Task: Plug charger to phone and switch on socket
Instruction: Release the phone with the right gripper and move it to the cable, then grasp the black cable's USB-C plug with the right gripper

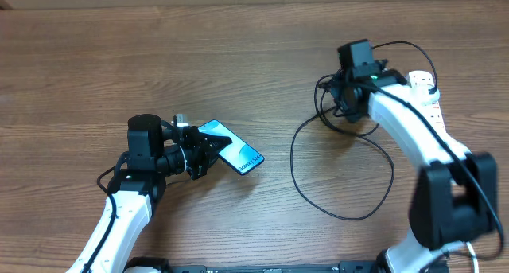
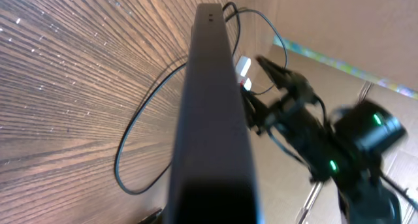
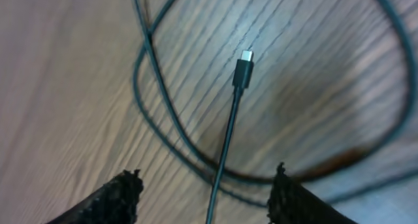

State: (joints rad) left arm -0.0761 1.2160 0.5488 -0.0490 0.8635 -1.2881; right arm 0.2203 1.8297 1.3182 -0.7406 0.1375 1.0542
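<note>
My left gripper [image 1: 197, 152] is shut on the near end of the phone [image 1: 232, 149], whose cyan-blue screen glows. In the left wrist view the phone [image 2: 212, 113] shows edge-on as a dark slab that hides the jaws. The charger's thin black cable [image 1: 343, 173] loops on the table at the right. Its small connector tip [image 3: 243, 67] lies on the wood ahead of my right gripper [image 3: 206, 181], which is open with the cable running between the fingers, untouched. In the overhead view my right gripper [image 1: 347, 107] hovers over the cable's far end. The white socket [image 1: 426, 88] lies at the far right, partly hidden by the right arm.
The wooden table [image 1: 119, 58] fills the view. The cable loop [image 2: 140, 139] and part of the white socket [image 2: 243, 67] show past the phone in the left wrist view, with the right arm [image 2: 326, 139] beyond.
</note>
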